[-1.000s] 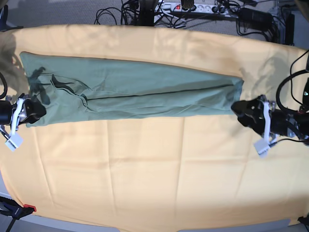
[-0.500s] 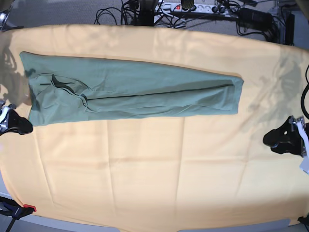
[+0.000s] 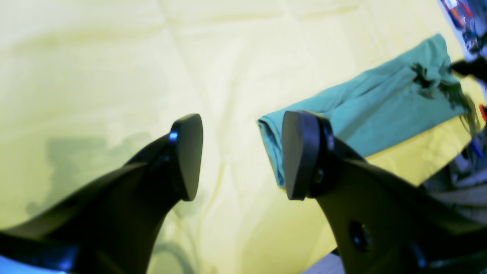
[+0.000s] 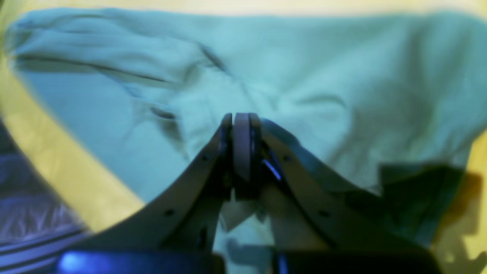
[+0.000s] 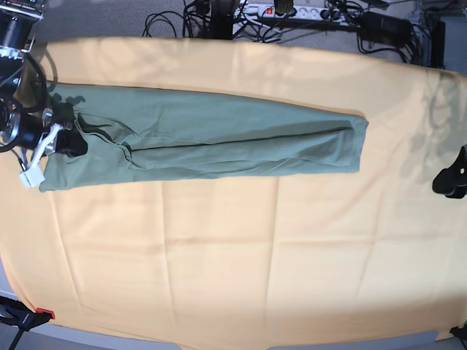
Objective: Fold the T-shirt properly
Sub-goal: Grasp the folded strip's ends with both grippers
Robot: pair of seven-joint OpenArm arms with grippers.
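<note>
The sage-green T-shirt (image 5: 219, 135) lies folded in a long narrow strip across the far half of the table. It also shows in the left wrist view (image 3: 380, 110) and the right wrist view (image 4: 323, 57). My right gripper (image 5: 76, 143) is over the shirt's wrinkled left end. Its fingers are pressed together (image 4: 241, 144), with no fabric visible between them. My left gripper (image 5: 446, 181) is at the right edge of the base view, away from the shirt's right end. It is open and empty (image 3: 243, 156) above bare cloth.
A large yellow-orange cloth (image 5: 219, 255) covers the table. Cables and a power strip (image 5: 292, 13) lie beyond the far edge. A red clamp (image 5: 44, 315) sits at the near left corner.
Both grippers left the shirt's ends. My left gripper drew back to the right edge of the base view. My right gripper pulled away, then came back over the shirt's left end.
</note>
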